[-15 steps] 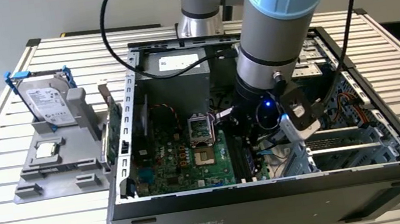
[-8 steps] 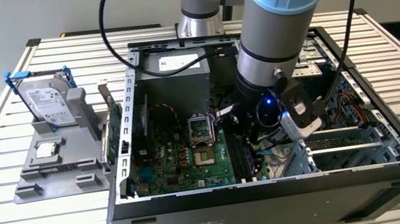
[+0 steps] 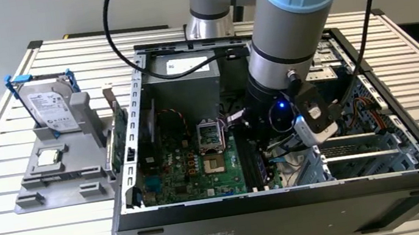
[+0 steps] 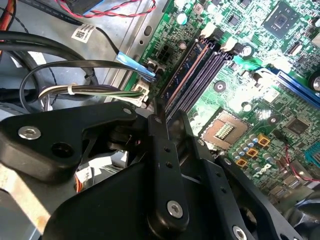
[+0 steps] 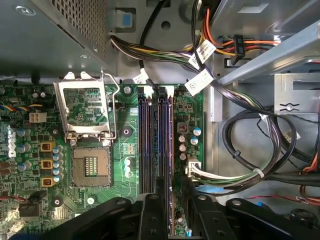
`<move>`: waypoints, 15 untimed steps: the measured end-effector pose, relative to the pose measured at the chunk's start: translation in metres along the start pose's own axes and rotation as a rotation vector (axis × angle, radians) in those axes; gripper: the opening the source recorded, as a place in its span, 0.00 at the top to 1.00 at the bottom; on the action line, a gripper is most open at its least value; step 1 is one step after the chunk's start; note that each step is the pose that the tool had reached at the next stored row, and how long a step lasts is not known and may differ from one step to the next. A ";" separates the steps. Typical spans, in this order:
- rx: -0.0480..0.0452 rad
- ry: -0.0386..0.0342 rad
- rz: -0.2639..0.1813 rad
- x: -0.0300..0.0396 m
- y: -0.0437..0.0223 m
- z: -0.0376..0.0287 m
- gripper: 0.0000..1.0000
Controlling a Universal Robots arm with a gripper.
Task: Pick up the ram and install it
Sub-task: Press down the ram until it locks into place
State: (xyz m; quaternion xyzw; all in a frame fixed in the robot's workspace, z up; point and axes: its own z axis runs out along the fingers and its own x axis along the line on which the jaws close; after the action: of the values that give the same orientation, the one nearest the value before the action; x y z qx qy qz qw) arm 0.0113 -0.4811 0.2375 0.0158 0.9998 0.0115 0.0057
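The black end effector (image 5: 170, 200) is sitting right up close in both wrist views, fingers drawn narrow on what looks like the ram (image 5: 170, 150). The ram is standing edge-on in the memory slot nearest the cable bundle (image 5: 240, 170), beside the empty slots (image 5: 147, 145). So the arm seems to be working the install step inside the open case (image 3: 286, 196). Seating is probably calling for a square, even press.

Exterior high, angled down—wrist views close.
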 end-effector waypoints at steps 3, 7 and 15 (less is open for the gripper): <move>0.0001 0.0000 0.000 0.0000 0.0000 -0.0002 1.00; 0.0000 0.0000 0.000 0.0000 0.0000 -0.0017 1.00; 0.0000 0.0000 0.000 0.0000 0.0001 -0.0022 1.00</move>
State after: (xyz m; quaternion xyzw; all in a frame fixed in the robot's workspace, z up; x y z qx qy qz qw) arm 0.0113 -0.4811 0.2398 0.0158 0.9998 0.0115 0.0057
